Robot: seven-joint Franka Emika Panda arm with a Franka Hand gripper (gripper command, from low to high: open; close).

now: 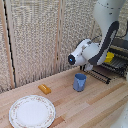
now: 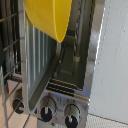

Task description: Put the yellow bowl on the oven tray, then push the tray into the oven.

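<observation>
Yellow dish at the oven, arm reaching in from the exterior view's right.

We saw the grabber (image 1: 100, 61) at the end of the white and black arm, pushed in toward the oven (image 1: 118, 56) at the exterior view's right, with its fingers hidden, so we could not tell whether they were apart or clamped on anything. The yellow dish (image 2: 49, 17) showed close up at the top of the wrist view, tilted, in front of the oven's (image 2: 75, 60) slotted interior and above its knobs (image 2: 48, 109). The baking sheet (image 1: 102, 75) jutted out low from the oven. On the wooden table (image 1: 95, 105) stood a blue cup (image 1: 79, 82), an orange-yellow block (image 1: 44, 89) and a white patterned plate (image 1: 32, 111), all well apart from the oven.
</observation>
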